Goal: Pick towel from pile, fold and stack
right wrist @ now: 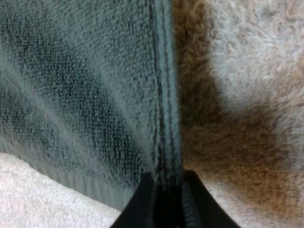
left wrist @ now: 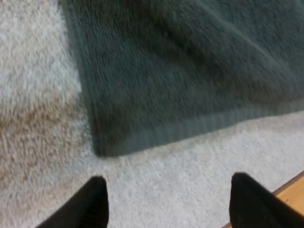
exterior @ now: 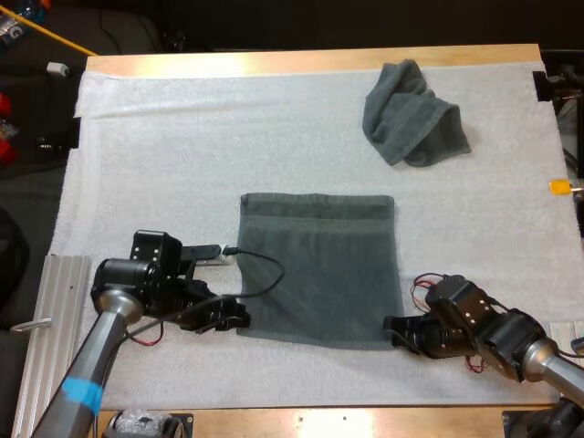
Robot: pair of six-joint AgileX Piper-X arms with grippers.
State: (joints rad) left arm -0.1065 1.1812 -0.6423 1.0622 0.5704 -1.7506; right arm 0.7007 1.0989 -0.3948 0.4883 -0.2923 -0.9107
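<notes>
A dark grey-green towel [exterior: 319, 269] lies flat in the middle of the white mat [exterior: 182, 137], with a hem band along its far edge. My left gripper [exterior: 234, 318] hovers at the towel's near left corner, open; in the left wrist view its fingers [left wrist: 97, 202] stand apart just short of the towel [left wrist: 180, 71] corner. My right gripper [exterior: 392, 328] is at the near right corner, and in the right wrist view it [right wrist: 166, 194] is shut on the towel's [right wrist: 85, 95] side hem. A crumpled towel [exterior: 412, 114] lies at the far right.
A ribbed metal rail [exterior: 41, 328] lies beside the mat's near left edge. The wooden table edge [exterior: 319, 59] runs along the far side. Bare mat spreads to the far left and between the two towels.
</notes>
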